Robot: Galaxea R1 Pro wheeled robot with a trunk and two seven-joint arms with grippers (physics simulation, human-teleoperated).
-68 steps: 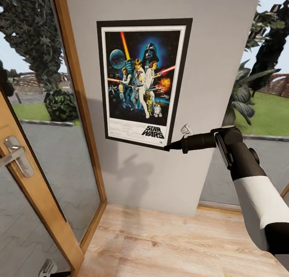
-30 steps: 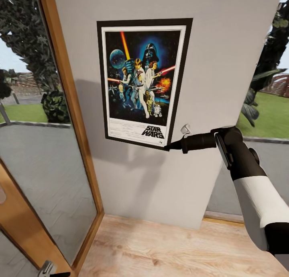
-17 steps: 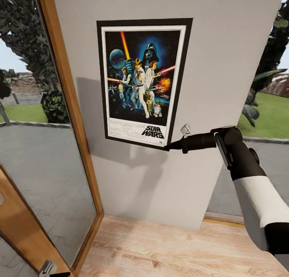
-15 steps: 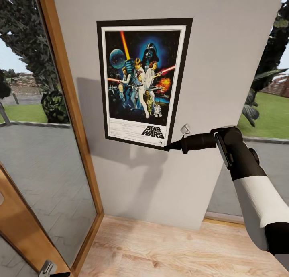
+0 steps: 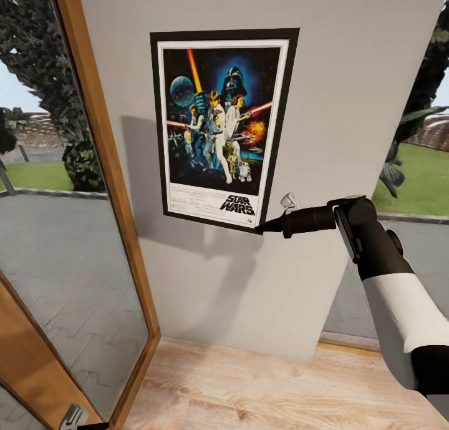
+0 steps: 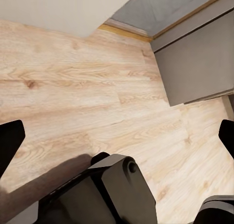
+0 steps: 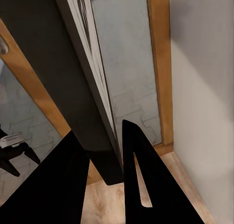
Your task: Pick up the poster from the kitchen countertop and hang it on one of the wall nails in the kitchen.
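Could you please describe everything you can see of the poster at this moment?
The poster is a portrait Star Wars print with a thin black frame, a white border and dark blue artwork of figures above the logo. It stands upright before the pale grey wall, slightly tilted. The right gripper pinches its lower right corner, jaws closed on the frame's edge, which the right wrist view shows edge-on as a thin dark panel.

The right arm (image 5: 386, 293) is reaching up and across toward the poster (image 5: 218, 127), with its white forearm and black wrist pointing at the poster's bottom corner. The right gripper (image 5: 262, 227) is pinching that corner, and in the right wrist view its two black fingers (image 7: 139, 175) are squeezing the poster's thin edge between them. The left gripper (image 6: 117, 141) is hanging low, pointing down, with its two black fingertips (image 6: 9, 143) spread wide apart and holding nothing.
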